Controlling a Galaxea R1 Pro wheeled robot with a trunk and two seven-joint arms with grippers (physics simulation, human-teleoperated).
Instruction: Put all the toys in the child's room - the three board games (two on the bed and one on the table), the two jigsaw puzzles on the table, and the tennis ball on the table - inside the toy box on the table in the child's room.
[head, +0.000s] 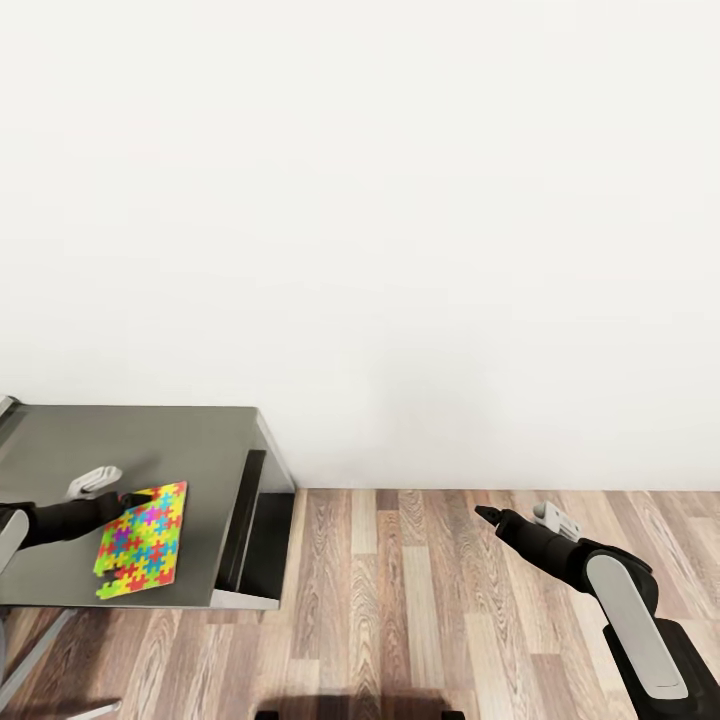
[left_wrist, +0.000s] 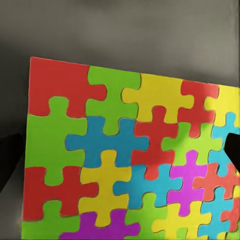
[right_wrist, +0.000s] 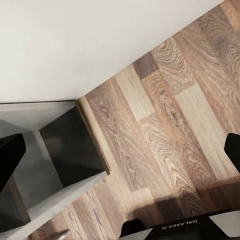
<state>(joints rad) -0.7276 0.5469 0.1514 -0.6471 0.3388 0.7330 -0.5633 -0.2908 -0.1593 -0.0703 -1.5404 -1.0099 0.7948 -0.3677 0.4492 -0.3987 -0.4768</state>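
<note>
1. head view: i am facing a plain white wall (head: 400, 200), with the table (head: 130, 440) sitting at the lower left of the scene and wood plank floor (head: 420, 600) spreading out to its right.
2. a jigsaw puzzle (head: 142, 551) is lying flat on the dark grey top near the table's front edge, its bright yellow, green, blue, pink and red pieces facing up.
3. my left gripper (head: 128, 499) is reaching in from the left and meeting the puzzle's upper left corner; i cannot tell whether its fingers are pinching the sheet or just resting at it.
4. in the left wrist view the puzzle (left_wrist: 130, 155) is sitting close under the camera against the grey tabletop (left_wrist: 120, 35), with a dark fingertip (left_wrist: 233, 150) showing at one edge of it and a dark shape at the opposite edge.
5. my right gripper (head: 487, 515) is hanging over the floor, well apart from the table, with its fingers spread wide open and carrying nothing.
6. in the right wrist view i am looking along the fingers at the floor (right_wrist: 175, 125), the white wall (right_wrist: 75, 45) and the table's end with its dark grey side panel (right_wrist: 75, 150).
</note>
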